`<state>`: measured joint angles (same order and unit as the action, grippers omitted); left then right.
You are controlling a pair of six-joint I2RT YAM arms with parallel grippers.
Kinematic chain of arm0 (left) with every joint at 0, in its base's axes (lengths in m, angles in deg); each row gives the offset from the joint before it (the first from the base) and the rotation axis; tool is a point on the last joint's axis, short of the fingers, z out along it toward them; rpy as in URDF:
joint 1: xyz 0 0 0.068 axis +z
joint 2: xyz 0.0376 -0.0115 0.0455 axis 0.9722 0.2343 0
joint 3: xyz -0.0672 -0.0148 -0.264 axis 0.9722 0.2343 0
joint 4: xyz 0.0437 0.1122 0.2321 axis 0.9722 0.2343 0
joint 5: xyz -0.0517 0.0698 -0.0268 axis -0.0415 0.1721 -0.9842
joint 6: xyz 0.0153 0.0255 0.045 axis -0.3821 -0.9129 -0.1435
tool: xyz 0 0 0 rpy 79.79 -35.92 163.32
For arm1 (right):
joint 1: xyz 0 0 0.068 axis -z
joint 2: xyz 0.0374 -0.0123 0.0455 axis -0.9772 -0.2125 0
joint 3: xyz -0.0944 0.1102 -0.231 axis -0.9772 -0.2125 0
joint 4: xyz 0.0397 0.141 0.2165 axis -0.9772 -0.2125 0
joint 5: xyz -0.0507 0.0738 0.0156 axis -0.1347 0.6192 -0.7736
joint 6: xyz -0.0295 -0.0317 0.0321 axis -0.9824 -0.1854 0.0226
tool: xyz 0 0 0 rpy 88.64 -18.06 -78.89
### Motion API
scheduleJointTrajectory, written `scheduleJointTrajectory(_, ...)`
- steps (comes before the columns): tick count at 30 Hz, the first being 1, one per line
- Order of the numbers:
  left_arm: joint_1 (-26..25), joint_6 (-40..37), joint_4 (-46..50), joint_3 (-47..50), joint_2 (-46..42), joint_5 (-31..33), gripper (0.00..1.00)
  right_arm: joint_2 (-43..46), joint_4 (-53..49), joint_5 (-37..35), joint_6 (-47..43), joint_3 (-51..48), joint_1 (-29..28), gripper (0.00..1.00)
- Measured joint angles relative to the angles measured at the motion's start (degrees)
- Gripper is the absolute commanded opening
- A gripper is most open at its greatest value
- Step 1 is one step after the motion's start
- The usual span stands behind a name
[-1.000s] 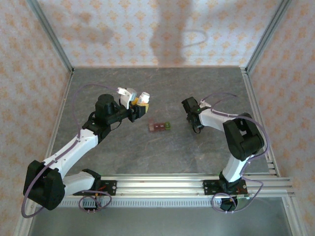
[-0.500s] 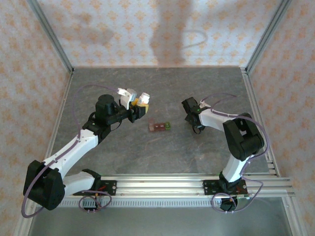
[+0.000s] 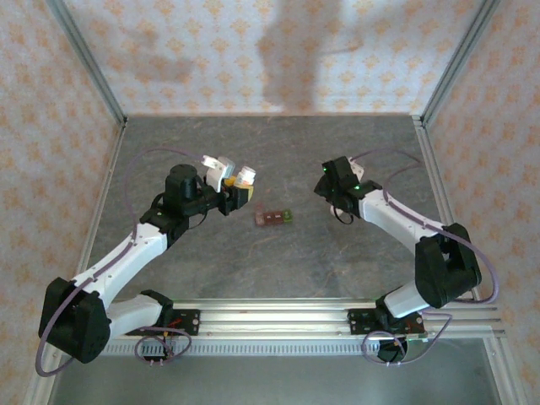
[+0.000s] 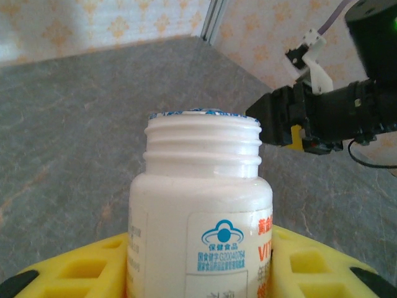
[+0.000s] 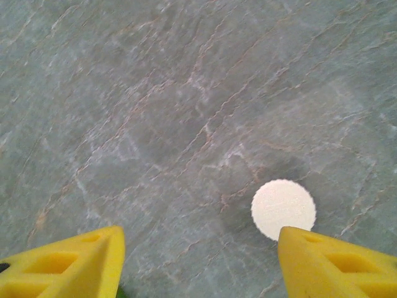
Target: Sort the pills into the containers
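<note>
My left gripper [image 3: 239,187] is shut on a white pill bottle [image 3: 245,175], held above the table left of centre. In the left wrist view the bottle [image 4: 198,186] stands upright between the yellow fingers [image 4: 322,267], its threaded neck bare of a cap. The containers [image 3: 274,217], a short reddish-brown strip with a green right end, lie on the table between the arms. My right gripper [image 3: 327,187] is open to the right of the strip, its fingertips [image 5: 310,254] wide apart. A white round disc with a ridged edge [image 5: 283,209] lies flat by the right fingertip.
The grey stone-patterned table [image 3: 278,261] is walled by patterned panels on three sides. An aluminium rail [image 3: 278,316] with both arm bases runs along the near edge. My right gripper [image 4: 296,133] shows beyond the bottle in the left wrist view.
The right arm has stretched out, its elbow swinging right and its gripper moving a little farther from the near edge. The left gripper with the bottle has barely shifted.
</note>
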<state>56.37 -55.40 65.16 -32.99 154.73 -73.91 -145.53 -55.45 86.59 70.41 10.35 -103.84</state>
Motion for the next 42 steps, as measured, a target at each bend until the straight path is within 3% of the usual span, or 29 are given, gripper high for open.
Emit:
scheduleJointTrajectory(8,0.0,2.4,5.6,0.0,0.3,0.0,0.0,-0.4,0.4,2.8,-4.5,0.3,-6.6,0.66)
scheduleJointTrajectory(15,-0.1,2.8,10.7,0.0,0.5,0.0,0.0,-6.1,2.7,4.4,-7.0,2.1,-11.5,0.65)
scheduleJointTrajectory(24,-0.6,2.8,16.1,-0.1,5.2,0.9,0.0,-12.9,4.4,5.6,-7.2,2.9,-12.8,0.65)
scheduleJointTrajectory(42,-4.8,0.5,25.6,-8.2,17.9,1.1,0.0,-16.7,5.7,5.9,-6.7,4.8,-13.0,0.65)
